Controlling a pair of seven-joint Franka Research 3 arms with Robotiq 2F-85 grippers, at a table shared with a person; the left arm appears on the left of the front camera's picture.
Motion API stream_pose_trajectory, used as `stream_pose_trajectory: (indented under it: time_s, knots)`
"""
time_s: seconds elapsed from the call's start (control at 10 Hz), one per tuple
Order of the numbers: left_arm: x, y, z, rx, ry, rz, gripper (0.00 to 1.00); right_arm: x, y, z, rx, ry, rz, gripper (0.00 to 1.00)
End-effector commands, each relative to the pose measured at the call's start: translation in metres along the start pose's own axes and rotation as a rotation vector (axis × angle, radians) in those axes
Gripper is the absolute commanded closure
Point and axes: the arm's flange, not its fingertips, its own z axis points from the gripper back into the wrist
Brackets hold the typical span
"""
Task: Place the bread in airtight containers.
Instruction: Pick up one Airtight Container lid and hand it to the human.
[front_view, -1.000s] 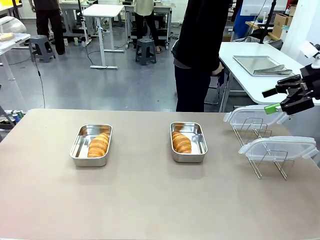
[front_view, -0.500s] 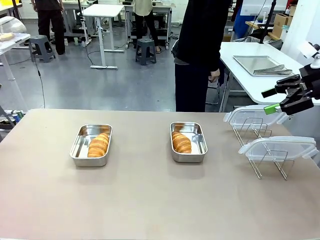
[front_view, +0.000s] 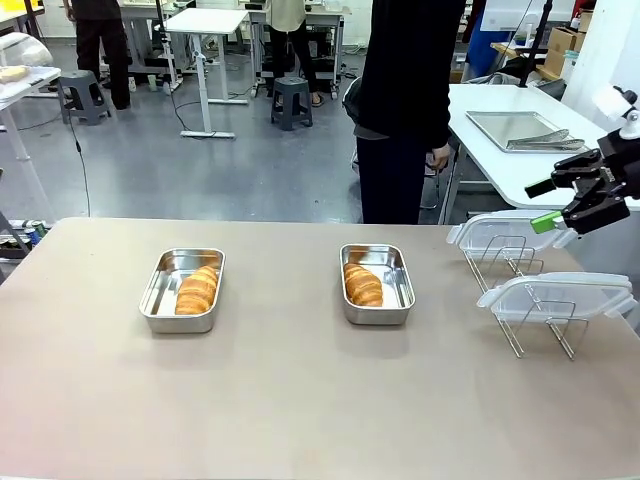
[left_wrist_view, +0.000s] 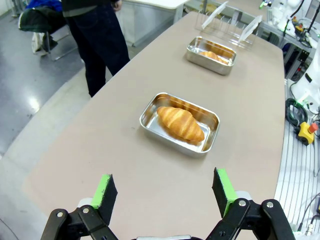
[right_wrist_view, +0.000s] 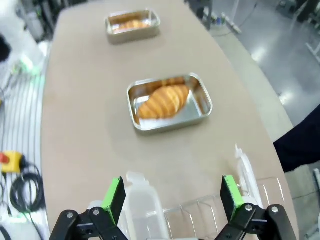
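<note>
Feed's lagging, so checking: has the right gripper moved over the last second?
No, or barely: the right gripper still hangs open just above the right end of the far lid, as before.

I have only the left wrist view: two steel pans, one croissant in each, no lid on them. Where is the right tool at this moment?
Observer: The right tool hangs over the farther clear lid on the wire rack, at the right end of the table.
Operator: Is it open, and does it hold anything?
Observer: It is open and empty. In its own wrist view the green pads stand wide apart above the rack.
</note>
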Motion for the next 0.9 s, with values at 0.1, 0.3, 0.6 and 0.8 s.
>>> stream_pose_trajectory:
  time_s: [0.1,0.3,0.6,0.8]
  knots:
    - [0.0,-0.001,-0.001,-0.002,-0.024,-0.021,0.0,0.013,0.019,0.017,0.011,0.33,0.166,0.0]
    - [0.0,-0.001,-0.001,-0.002,-0.024,-0.021,0.0,0.019,0.034,0.021,0.007,0.509,0.188,0.0]
    - [0.0,-0.001,-0.001,-0.002,-0.024,-0.021,0.0,0.008,0.046,0.009,0.017,0.636,0.193,0.0]
    - [0.0,-0.001,-0.001,-0.002,-0.024,-0.021,0.0,-0.002,0.053,-0.004,0.048,0.694,0.186,0.0]
